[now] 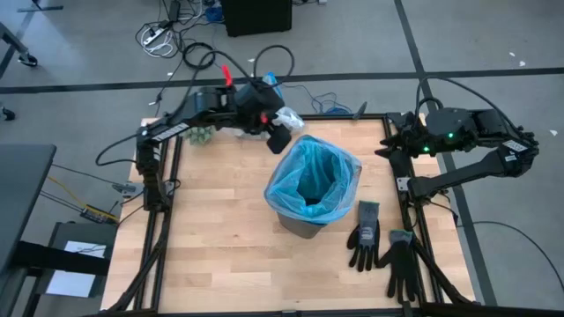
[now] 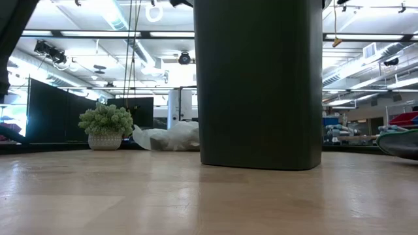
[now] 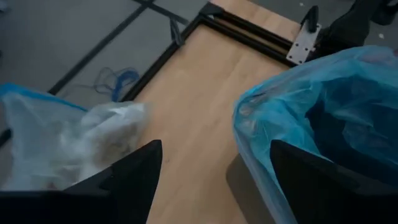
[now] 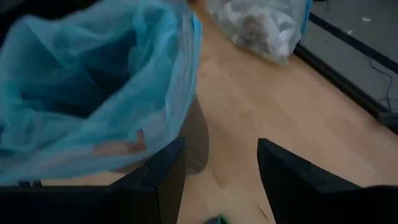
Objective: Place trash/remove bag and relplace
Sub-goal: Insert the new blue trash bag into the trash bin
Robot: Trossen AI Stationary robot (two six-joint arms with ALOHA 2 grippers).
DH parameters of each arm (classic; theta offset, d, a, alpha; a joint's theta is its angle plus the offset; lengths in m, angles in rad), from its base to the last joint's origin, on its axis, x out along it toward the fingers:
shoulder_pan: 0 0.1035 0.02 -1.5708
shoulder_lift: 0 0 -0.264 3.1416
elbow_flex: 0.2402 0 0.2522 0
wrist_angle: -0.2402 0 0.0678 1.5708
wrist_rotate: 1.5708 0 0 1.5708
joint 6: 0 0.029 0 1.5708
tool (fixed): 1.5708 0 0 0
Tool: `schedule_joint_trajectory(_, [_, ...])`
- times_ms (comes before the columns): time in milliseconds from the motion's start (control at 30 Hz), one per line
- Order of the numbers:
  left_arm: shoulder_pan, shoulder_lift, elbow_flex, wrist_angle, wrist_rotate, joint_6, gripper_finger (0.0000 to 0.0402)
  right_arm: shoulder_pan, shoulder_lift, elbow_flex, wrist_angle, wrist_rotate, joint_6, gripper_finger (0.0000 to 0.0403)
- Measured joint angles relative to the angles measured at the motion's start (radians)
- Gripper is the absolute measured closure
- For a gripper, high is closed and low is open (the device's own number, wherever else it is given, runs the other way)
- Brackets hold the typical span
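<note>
1. The bag [image 1: 289, 117], grey-white and crinkled with litter showing through it, lies on the far edge of the table, just behind the bin and beside the left gripper.
2. The black bin [image 2: 260, 85] stands upright near the table's centre, lined with a light-blue plastic bag [image 1: 314, 180] folded over its rim.
3. The left gripper [image 3: 211, 180] hangs above the gap between the grey-white bag and the bin; its fingers stand apart and hold nothing.
4. The right gripper [image 4: 221, 180] hovers high over the table's right edge; its fingers are spread and empty.
5. Two black gloves [image 1: 381, 246] lie flat on the near right part of the table, close to each other.
6. The table [image 1: 220, 229] is pale wood in a black metal frame.
7. A green fuzzy clump [image 2: 106, 121] in a white pot sits at the far left edge.
8. Beyond the table: grey floor, loose cables, ceiling strip lights.
</note>
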Motion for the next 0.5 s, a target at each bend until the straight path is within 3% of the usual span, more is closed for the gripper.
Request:
schedule_joint_trajectory(100, [-0.028,-0.032,0.001,-0.025,-0.014,0.043,0.0102,0.028,-0.032,-0.072,0.055,-0.066,-0.048,0.0219])
schedule_joint_trajectory(233, [-0.116,-0.069,0.001,-0.022,-0.003,0.247,0.0118,0.076,-0.063,-0.155,0.255,-0.289,-0.216,0.0225])
schedule_joint_trajectory(333, [-0.192,-0.073,0.001,-0.031,0.03,0.37,0.0129,0.095,-0.057,-0.165,0.377,-0.398,-0.272,0.0231])
schedule_joint_trajectory(500, [-0.318,-0.052,0.001,-0.035,0.044,0.397,0.0143,0.141,0.01,-0.161,0.374,-0.495,-0.332,0.0233])
